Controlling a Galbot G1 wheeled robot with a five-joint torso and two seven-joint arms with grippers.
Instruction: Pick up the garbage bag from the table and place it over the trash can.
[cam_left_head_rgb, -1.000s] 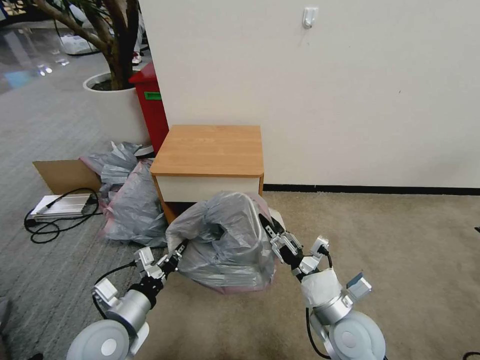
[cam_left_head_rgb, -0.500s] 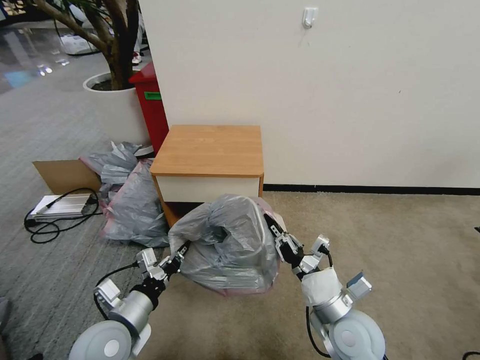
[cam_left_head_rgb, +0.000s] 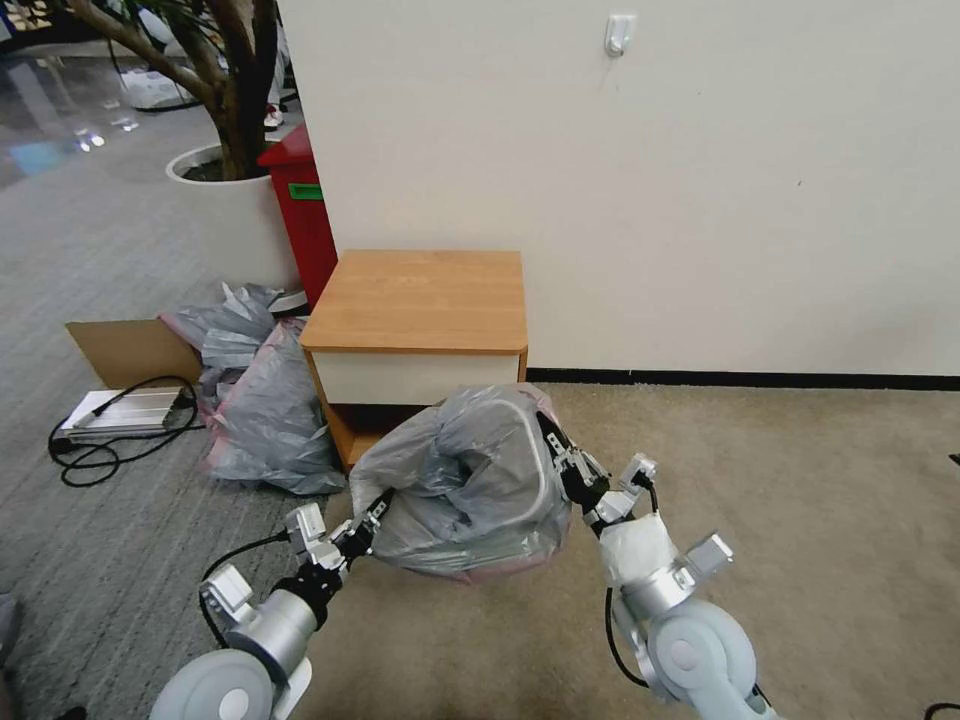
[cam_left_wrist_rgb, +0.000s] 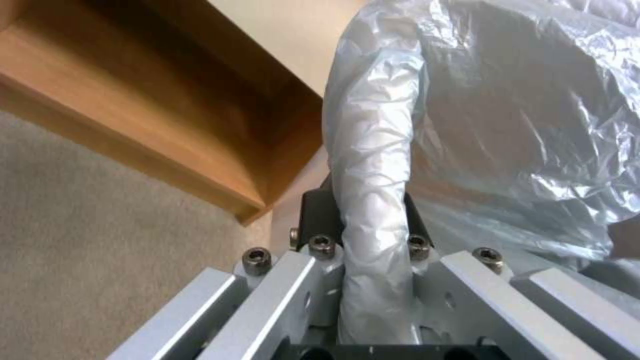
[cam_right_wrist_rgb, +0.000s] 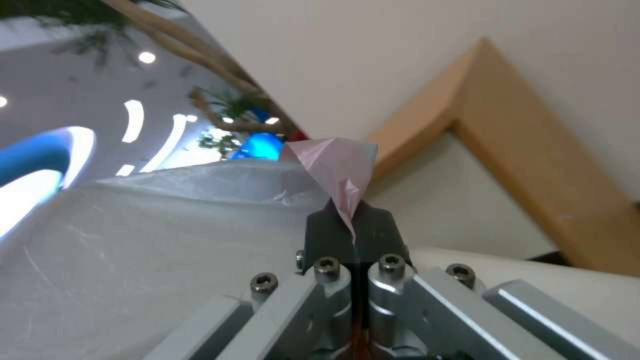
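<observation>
Head view: garbage bag (cam_left_head_rgb: 470, 485) stretched between two grippers, low over the carpet (cam_left_head_rgb: 800, 520), just in front of the table (cam_left_head_rgb: 420, 300). Left gripper (cam_left_head_rgb: 372, 515) clamped on the bag's left edge, right gripper (cam_left_head_rgb: 556, 455) clamped on its right edge. Bag ballooned and crinkled, pink-red rim strip along its lower edge, mouth facing up, its edge folded down over the trash can's rim. Bag's far side overlaps the table's white drawer front and lower shelf opening; contact there not discernible. Table top bare wood.

Left wrist view: trash can's rim, covered by grey plastic (cam_left_wrist_rgb: 373, 200), running between the dark fingers (cam_left_wrist_rgb: 313, 210), a detail hidden from the head camera; underside and lower shelf of the table (cam_left_wrist_rgb: 167, 125) close beside.

Right wrist view: pink corner of rim strip (cam_right_wrist_rgb: 337, 172) pinched between the shut dark fingers (cam_right_wrist_rgb: 323, 235), grey film spreading away from it; table's edge (cam_right_wrist_rgb: 520, 145) and white wall behind.

Count: two grippers, both gripping; one held bag over one trash can; a heap of further grey bags (cam_left_head_rgb: 260, 400) on the floor left of the table, number unclear; one tall red bin (cam_left_head_rgb: 303, 215); one white planter (cam_left_head_rgb: 225, 215) holding a tree; one flat cardboard sheet (cam_left_head_rgb: 125, 350); one white device with a black cable (cam_left_head_rgb: 120, 412).
</observation>
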